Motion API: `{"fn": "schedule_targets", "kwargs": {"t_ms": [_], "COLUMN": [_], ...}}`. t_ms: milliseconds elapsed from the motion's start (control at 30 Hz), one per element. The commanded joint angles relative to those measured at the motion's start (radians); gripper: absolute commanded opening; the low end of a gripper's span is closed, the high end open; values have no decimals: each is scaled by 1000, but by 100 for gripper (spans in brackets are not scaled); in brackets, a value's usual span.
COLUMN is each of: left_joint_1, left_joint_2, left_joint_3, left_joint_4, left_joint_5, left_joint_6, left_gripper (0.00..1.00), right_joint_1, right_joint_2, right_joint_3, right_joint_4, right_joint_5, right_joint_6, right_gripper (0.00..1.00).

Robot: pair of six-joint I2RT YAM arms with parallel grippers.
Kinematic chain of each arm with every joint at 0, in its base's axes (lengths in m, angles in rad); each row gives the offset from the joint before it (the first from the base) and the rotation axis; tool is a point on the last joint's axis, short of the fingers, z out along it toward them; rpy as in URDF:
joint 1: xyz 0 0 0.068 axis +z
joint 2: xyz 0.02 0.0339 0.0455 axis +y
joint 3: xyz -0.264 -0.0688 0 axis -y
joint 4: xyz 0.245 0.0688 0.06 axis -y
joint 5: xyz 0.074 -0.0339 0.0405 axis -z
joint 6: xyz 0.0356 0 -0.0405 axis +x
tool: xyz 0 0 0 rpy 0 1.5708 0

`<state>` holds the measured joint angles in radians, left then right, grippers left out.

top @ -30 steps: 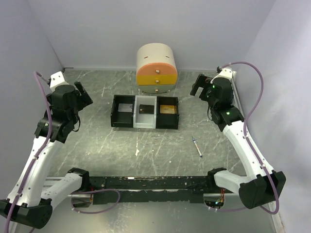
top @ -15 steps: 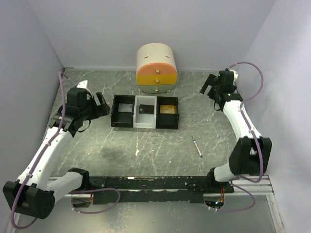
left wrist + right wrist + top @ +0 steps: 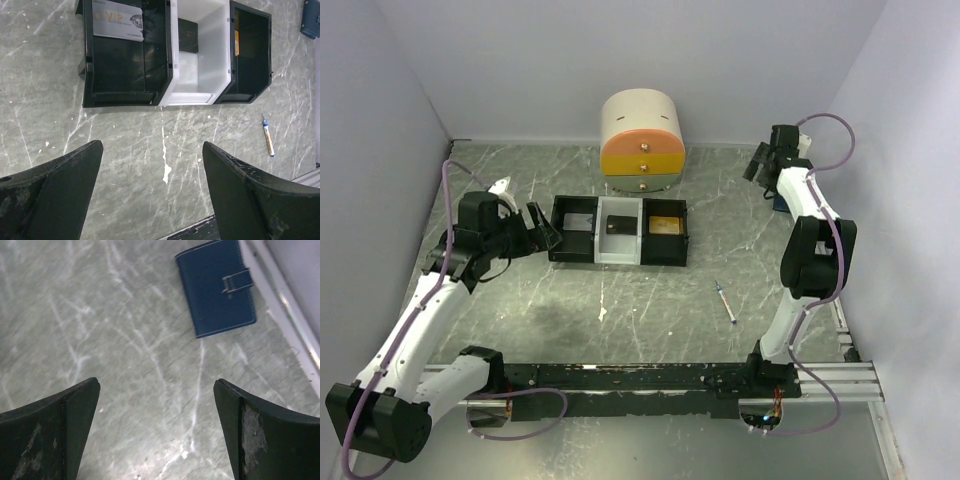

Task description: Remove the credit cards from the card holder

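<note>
My right gripper (image 3: 155, 385) hangs wide open and empty. The closed dark-blue card holder (image 3: 216, 287) lies flat on the table ahead of it, toward my right finger, with its clasp strap fastened. My left gripper (image 3: 152, 147) is open and empty too. The three-compartment tray (image 3: 125, 97) sits just ahead, with a silver VIP card (image 3: 118, 20) in its left compartment.

Overhead and left wrist views share tray (image 3: 120, 99)

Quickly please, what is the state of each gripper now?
Left gripper: open, holding nothing.
Right gripper: open, holding nothing; the closed dark blue folding card holder lies apart from it.
</note>
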<state>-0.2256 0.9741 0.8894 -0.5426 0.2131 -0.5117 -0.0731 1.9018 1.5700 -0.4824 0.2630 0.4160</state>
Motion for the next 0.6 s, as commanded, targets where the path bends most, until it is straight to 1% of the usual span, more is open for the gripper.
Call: {"fn": "schedule_targets", "kwargs": {"t_ms": [0, 33, 67, 133, 200, 233, 267, 333, 367, 433, 500, 567], "left_joint_1": [11, 11, 11, 11, 11, 11, 11, 11, 11, 11, 11, 12], "left_joint_2": [-32, -39, -45, -57, -67, -70, -73, -77, -78, -76, -74, -85], "left_joint_3": [27, 27, 25, 23, 18, 18, 19, 18, 14, 19, 24, 6], "left_joint_4": [-6, -9, -12, -18, -16, -16, -22, -24, -19, -31, -47, -34], "left_joint_5": [-6, -12, -18, -40, -46, -46, -52, -63, -64, -64, -69, -78], "left_joint_6": [18, 25, 29, 27, 28, 30, 30, 29, 30, 34, 36, 27], "left_gripper": [88, 83, 83, 88, 85, 86, 88, 89, 90, 92, 95, 95], "right_joint_1": [-54, -59, -63, -72, -88, -95, -99, -106, -110, -111, -112, -115], "right_joint_2": [55, 70, 81, 104, 157, 174, 178, 163, 162, 176, 181, 201], "right_joint_3": [69, 85, 95, 98, 145, 169, 163, 85, 85, 113, 92, 71], "right_joint_4": [-17, -28, -24, 3, -30, -49, -29, 75, 92, 63, 99, 143], "right_joint_5": [65, 71, 82, 89, 85, 88, 91, 87, 63, 40, 27, 70], "right_joint_6": [-48, -57, -69, -99, -104, -103, -107, -117, -119, -108, -102, -80], "right_gripper": [100, 100, 100, 100, 98, 98, 98, 96, 96, 95, 95, 93]}}
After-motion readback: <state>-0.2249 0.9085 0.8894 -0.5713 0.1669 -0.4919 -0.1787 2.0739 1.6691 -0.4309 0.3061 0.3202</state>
